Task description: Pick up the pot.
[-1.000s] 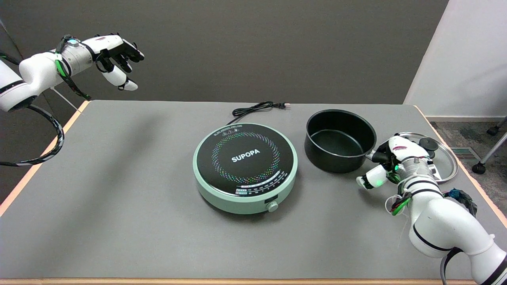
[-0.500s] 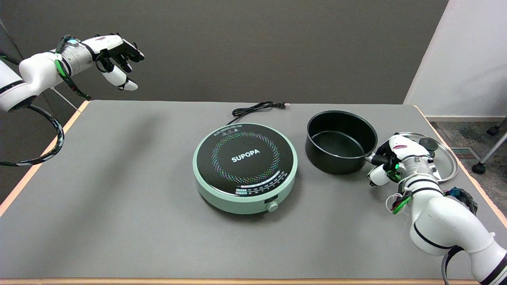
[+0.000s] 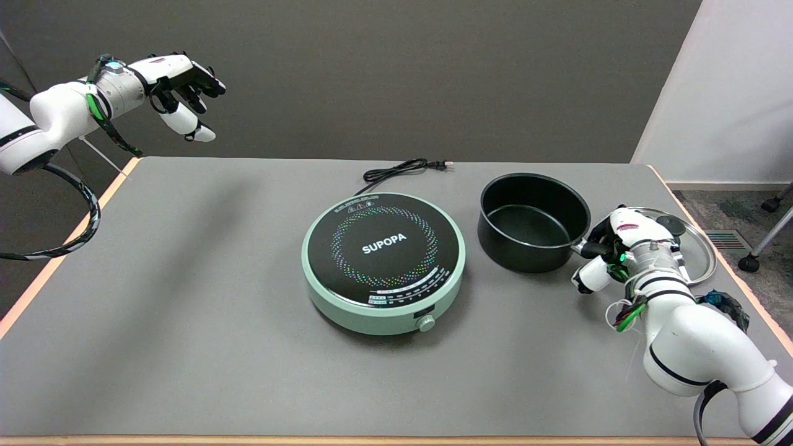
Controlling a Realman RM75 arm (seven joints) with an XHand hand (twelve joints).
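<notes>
Well, the pot [image 3: 533, 222] is a deep black saucepan, empty, matte inside and out, standing upright on the grey surface [image 3: 186, 297] at about two o'clock from the mint-green induction cooker [image 3: 383, 262], just beside it but not touching. Its short handle points toward four o'clock, and the right hand [image 3: 613, 254] is wrapped around that handle, fingers curled over the top and the thumb tucked under. Just behind the hand, at three o'clock from the pot, lies a steel lid [image 3: 697, 248]. Compared with a second ago, the thumb has folded in from its spread position, and the pot has shifted very slightly away from the cooker.
</notes>
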